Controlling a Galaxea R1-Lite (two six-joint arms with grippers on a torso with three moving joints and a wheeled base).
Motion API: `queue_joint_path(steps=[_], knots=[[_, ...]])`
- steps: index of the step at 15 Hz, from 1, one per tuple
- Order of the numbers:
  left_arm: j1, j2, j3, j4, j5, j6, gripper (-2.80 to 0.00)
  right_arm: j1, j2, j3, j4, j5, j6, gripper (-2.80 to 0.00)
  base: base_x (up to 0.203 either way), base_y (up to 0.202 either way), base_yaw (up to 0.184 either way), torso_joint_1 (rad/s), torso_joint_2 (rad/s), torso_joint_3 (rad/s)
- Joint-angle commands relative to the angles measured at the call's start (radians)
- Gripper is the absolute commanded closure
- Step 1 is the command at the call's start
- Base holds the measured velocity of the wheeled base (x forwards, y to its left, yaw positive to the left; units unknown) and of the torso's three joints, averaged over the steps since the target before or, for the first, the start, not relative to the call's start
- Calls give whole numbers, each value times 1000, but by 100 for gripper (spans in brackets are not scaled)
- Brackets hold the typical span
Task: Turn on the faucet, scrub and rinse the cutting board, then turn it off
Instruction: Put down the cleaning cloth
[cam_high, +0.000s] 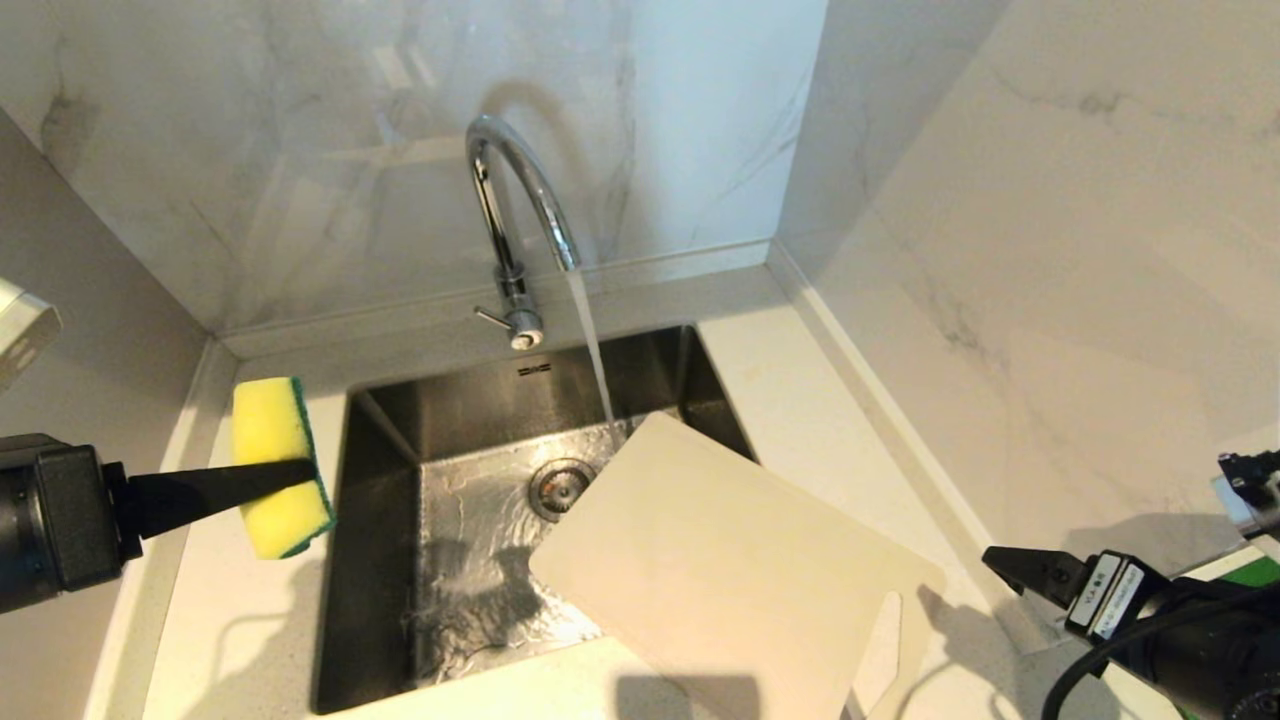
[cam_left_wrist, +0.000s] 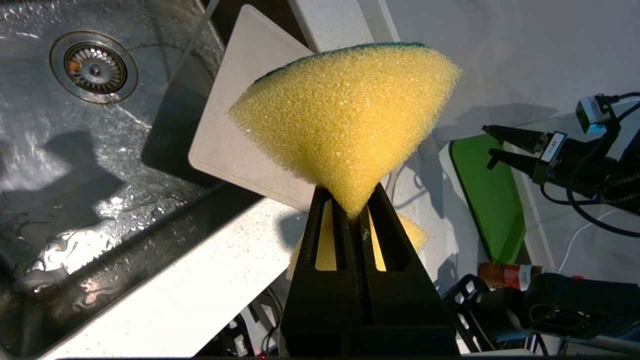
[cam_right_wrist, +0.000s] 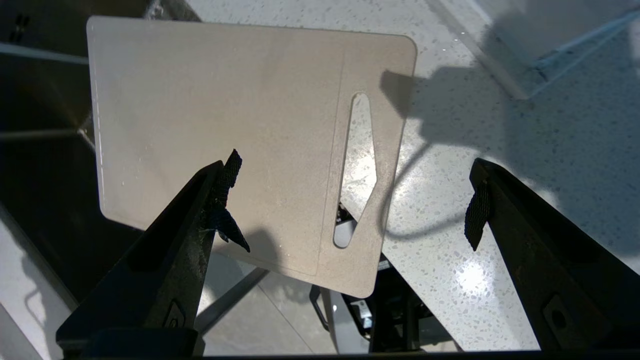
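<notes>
The chrome faucet (cam_high: 510, 200) stands behind the sink with water (cam_high: 592, 350) running from its spout. The cream cutting board (cam_high: 720, 570) lies slanted over the sink's right front corner, part over the basin and part on the counter; the stream falls just beside its far corner. Its slot handle (cam_right_wrist: 357, 165) is at the end nearer my right arm. At the left of the sink, above the counter, my left gripper (cam_high: 300, 478) is shut on a yellow sponge (cam_left_wrist: 345, 120) with a green back. My right gripper (cam_right_wrist: 355, 165) hangs open above the board's handle end, holding nothing.
The steel sink (cam_high: 380, 480) is wet, with a round drain (cam_high: 558, 487) in the middle. Marble walls close in behind and on the right. A dark green flat thing (cam_left_wrist: 487, 195) lies on the counter to the right, under my right arm, and a bottle (cam_left_wrist: 505, 275) lies near it.
</notes>
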Motion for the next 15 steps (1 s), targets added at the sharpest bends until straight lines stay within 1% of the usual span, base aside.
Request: queue_joint_path(steps=[1,2,3,5,8,9,10,11,13,15], knots=[[0,9,1,-1,-2,-3,0,1,57,-12,-1,24,-18,-280,0,0,0,0,0,0],[0,10,0,-1,-2,-3,0,1,81,-12,-4,33,-29,0,0,0,0,0,0,0],[0,11,-3,-2,-2,-3,0,2,104,-19,-8,47,-36,0,0,0,0,0,0,0],[0,20,-10,-3,-2,-3,0,20,115,-63,5,101,-48,0,0,0,0,0,0,0],[0,38,-26,-3,-2,-4,0,29,156,-155,64,103,-56,0,0,0,0,0,0,0],[0,45,-27,-6,-1,-4,0,32,172,-186,97,98,-71,0,0,0,0,0,0,0],[0,55,-27,-17,-1,-3,0,45,200,-230,137,61,-105,0,0,0,0,0,0,0],[0,62,-28,-31,-1,-2,0,69,233,-261,152,0,-122,0,0,0,0,0,0,0],[0,70,-50,-40,1,-1,0,124,302,-353,160,-160,-137,0,0,0,0,0,0,0],[0,70,-51,-40,1,-1,0,140,331,-417,162,-209,-138,0,0,0,0,0,0,0]])
